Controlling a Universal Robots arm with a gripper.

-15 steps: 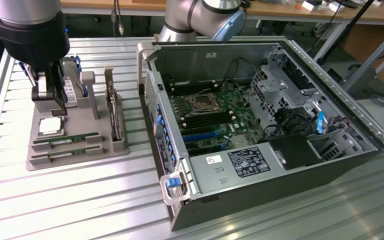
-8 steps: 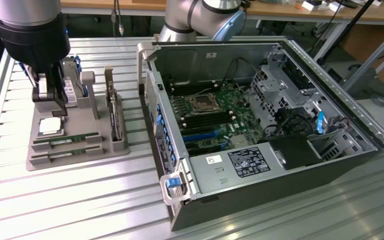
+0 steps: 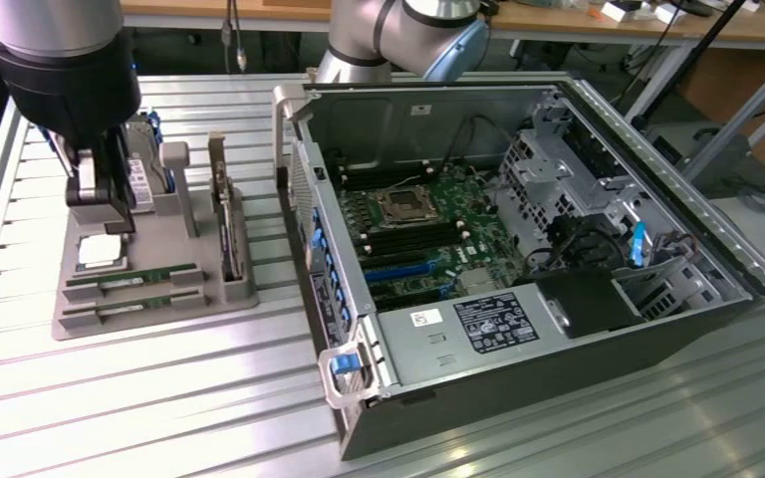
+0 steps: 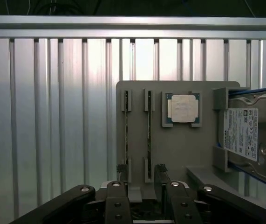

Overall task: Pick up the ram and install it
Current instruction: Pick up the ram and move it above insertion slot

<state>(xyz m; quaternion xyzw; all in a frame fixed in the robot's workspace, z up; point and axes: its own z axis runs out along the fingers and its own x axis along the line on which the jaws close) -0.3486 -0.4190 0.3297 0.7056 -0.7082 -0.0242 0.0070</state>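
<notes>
- Green ram (image 4: 148,135) is seated on edge in the holder (image 4: 179,154), beside a twin stick (image 4: 125,135); nothing is lifted.
- Gripper (image 4: 140,169) is poised above both; jaws wide, empty.
- Fitting into the case (image 3: 489,249) is judged undone.

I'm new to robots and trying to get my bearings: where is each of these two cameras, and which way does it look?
Exterior view: off the arm and raised, looking down across the ribbed table, the open computer case and the grey holder; the arm hangs over the holder.
Wrist view: on the wrist, looking straight down onto the holder; the open claw shows, empty.
Shared: the holder with its two ram sticks, processor and hard drive, plus the table.
</notes>
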